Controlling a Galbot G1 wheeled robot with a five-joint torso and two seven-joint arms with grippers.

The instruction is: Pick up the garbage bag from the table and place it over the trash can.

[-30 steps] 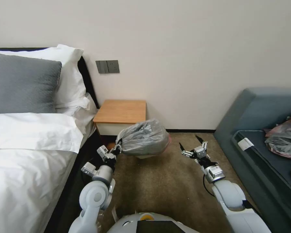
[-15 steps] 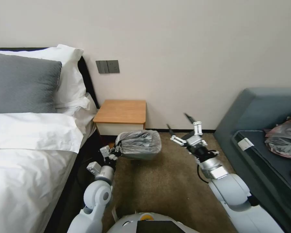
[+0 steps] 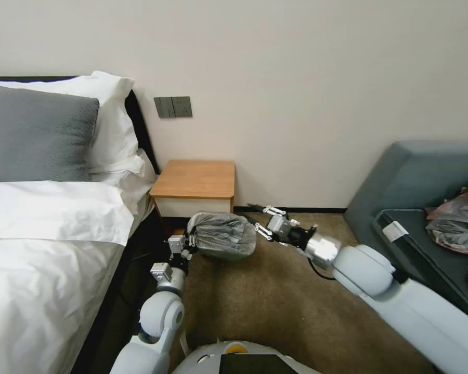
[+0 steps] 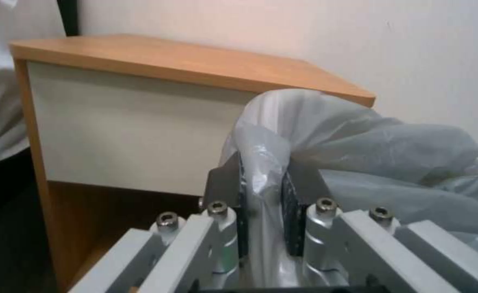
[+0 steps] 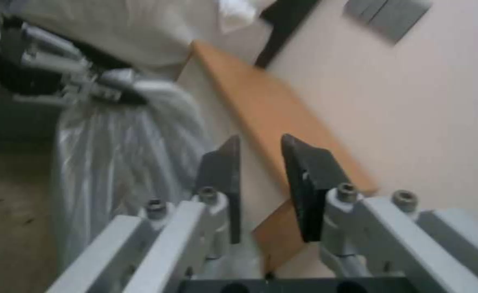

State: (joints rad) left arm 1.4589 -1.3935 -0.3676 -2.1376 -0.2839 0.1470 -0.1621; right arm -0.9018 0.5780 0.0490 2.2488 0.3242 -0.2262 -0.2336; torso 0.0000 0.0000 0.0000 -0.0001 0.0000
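Pinching garbage bag [image 4: 358, 154] in left tool [image 4: 263, 191], right tool [image 5: 260, 179] closing beside it

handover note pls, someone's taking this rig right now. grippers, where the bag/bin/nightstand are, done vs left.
Left gripper: shut on a fold of the garbage bag, at the bag's left end.
Right gripper: closing, holding nothing, at the bag's right edge.
Garbage bag: off the table, draped low over the floor just in front of it; in the left wrist view it hangs beside the white drawer front.
Trash can: hidden under the bag, fit can't be judged.
Done: bag picked up and brought down.
Left: confirm the bag is over the rim, release left gripper.
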